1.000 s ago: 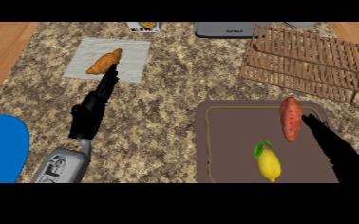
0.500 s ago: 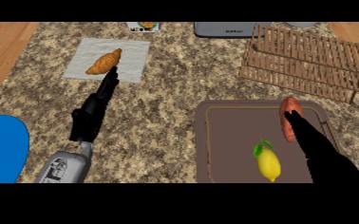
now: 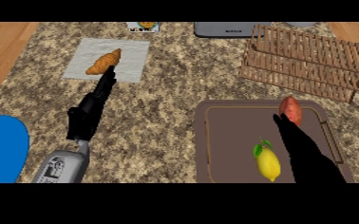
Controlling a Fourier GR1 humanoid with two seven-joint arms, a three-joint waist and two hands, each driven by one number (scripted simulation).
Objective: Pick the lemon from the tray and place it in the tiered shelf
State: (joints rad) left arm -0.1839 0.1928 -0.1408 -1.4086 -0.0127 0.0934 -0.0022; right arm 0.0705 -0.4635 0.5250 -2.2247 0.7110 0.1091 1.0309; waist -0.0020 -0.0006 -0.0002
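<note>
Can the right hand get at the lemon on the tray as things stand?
Probably yes. The right hand lies over the tray, fingers straight, just beside the lemon, whose top and near side are bare. The sweet potato sits farther back, out of the way.

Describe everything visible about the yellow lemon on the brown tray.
The yellow lemon is oval with a pointed lower end and a smooth bright skin. A short stem with small green leaves sits at its upper end. It lies flat on the brown rectangular tray, in the tray's lower middle, long axis pointing roughly up and down the head view. The black right hand lies close beside it on the right with fingers straight; whether they touch cannot be told. The reddish sweet potato lies apart, farther up.
</note>
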